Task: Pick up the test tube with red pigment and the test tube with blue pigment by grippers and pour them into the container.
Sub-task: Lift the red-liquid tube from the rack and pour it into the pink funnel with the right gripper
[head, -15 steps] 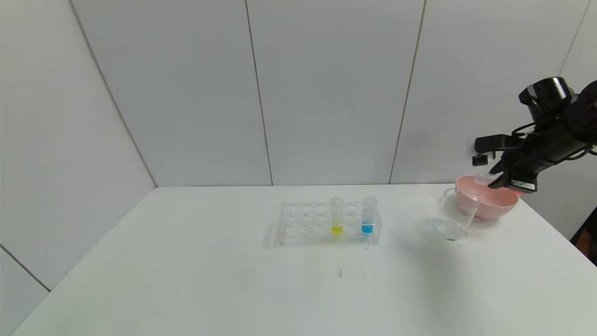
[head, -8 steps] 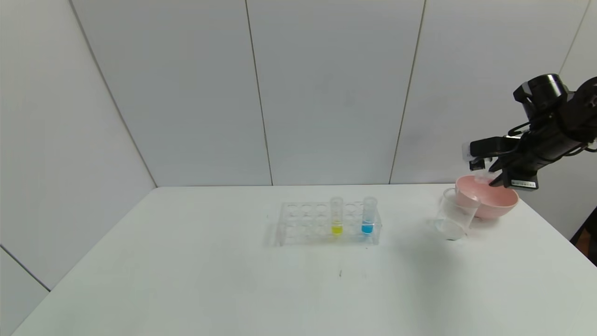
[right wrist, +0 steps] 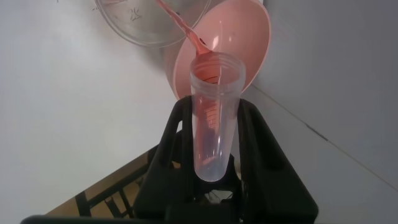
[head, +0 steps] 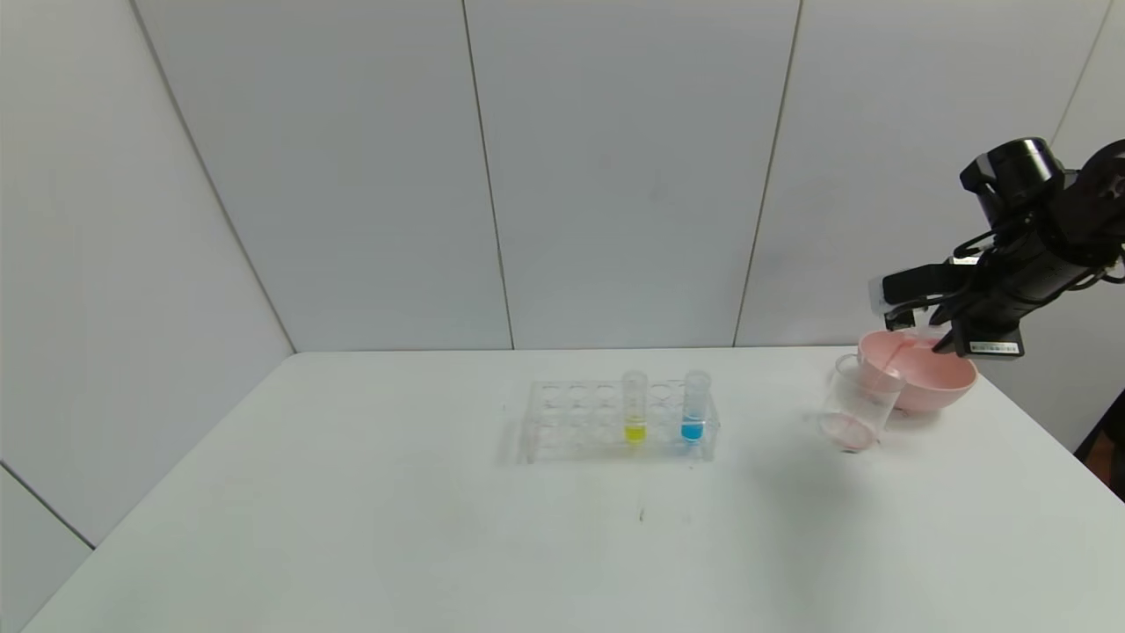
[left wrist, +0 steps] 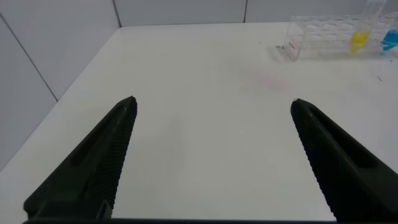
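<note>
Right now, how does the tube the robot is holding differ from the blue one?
The test tube with red pigment is tipped in the right gripper, streaming red into the container; the test tube with blue pigment stands upright in the rack, its liquid settled at the bottom. Both are clear, round-bottomed tubes.

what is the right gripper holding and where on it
The right gripper holds the test tube with red pigment by its lower body near the rounded bottom, tilted so liquid streams into the container. The left gripper is open and holds nothing.
</note>
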